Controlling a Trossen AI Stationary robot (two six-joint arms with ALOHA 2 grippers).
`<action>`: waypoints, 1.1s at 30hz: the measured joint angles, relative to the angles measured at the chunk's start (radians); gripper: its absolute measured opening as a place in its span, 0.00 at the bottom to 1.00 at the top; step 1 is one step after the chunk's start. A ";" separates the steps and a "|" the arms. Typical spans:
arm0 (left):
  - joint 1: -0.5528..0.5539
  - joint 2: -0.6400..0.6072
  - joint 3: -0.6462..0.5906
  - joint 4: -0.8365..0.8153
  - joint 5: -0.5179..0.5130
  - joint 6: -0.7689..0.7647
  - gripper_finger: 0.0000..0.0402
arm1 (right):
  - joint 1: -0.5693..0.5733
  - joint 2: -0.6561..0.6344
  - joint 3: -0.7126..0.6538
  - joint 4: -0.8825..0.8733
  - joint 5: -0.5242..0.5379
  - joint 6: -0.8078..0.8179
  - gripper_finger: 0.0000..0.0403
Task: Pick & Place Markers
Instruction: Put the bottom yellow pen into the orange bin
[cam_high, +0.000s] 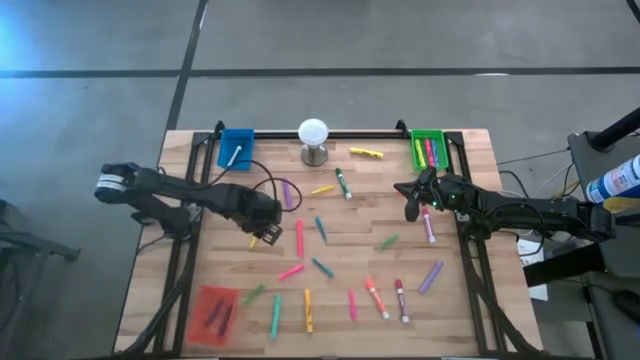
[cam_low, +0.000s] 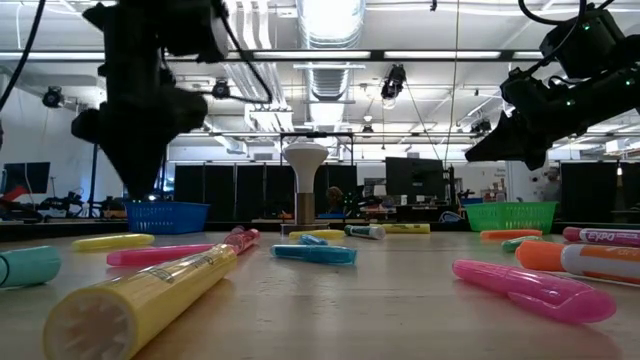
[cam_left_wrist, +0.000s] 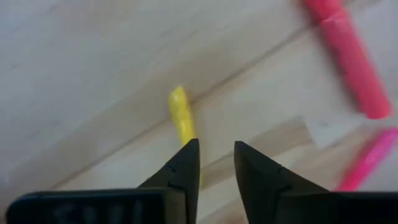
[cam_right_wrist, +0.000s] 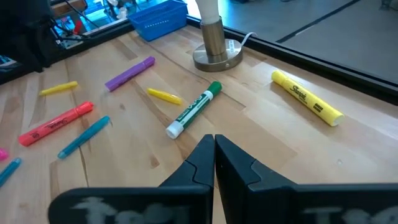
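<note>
1. Wooden table (cam_high: 330, 300) sits on a grey floor; the low view looks into a workshop with monitors and ceiling lights behind.
2. Bins: blue bin (cam_high: 236, 147) back left, green bin (cam_high: 430, 148) back right, red bin (cam_high: 213, 313) front left. White ball on a stand (cam_high: 313, 140) sits between the two back bins.
3. Progress: early. Green bin holds a few markers (yellow, pink and blue-purple visible), red bin holds a couple of dark ones, blue bin shows one white item I can't identify.
4. Left to do: most of the markers (cam_high: 335, 265) lie scattered across the middle and front of the table, roughly twenty by my count.
5. Left gripper (cam_high: 268, 237) is low over the table's left-centre, above a small yellow marker (cam_left_wrist: 181, 118). Jaws slightly spread, nothing pinched. The yellow marker sits just ahead of the left finger, not between the jaws.
6. Judgement: the left arm is lining up on that yellow marker; it needs to get the stick between the tips before closing.
7. Right gripper (cam_high: 412, 211) hangs above the table's right side, near the green bin. Jaws pressed together, empty. A green-and-white marker (cam_right_wrist: 194, 109) and a yellow highlighter (cam_right_wrist: 307, 98) lie ahead of it.
</note>
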 joint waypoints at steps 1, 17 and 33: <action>0.006 0.001 -0.016 0.009 0.005 -0.006 0.25 | 0.000 0.000 0.000 0.000 0.000 0.000 0.02; 0.019 0.001 -0.223 0.222 -0.001 -0.090 0.25 | 0.000 0.000 0.000 0.001 0.000 0.000 0.02; 0.018 -0.002 -0.275 0.246 -0.010 -0.122 0.07 | 0.000 0.000 0.000 0.001 0.000 -0.008 0.02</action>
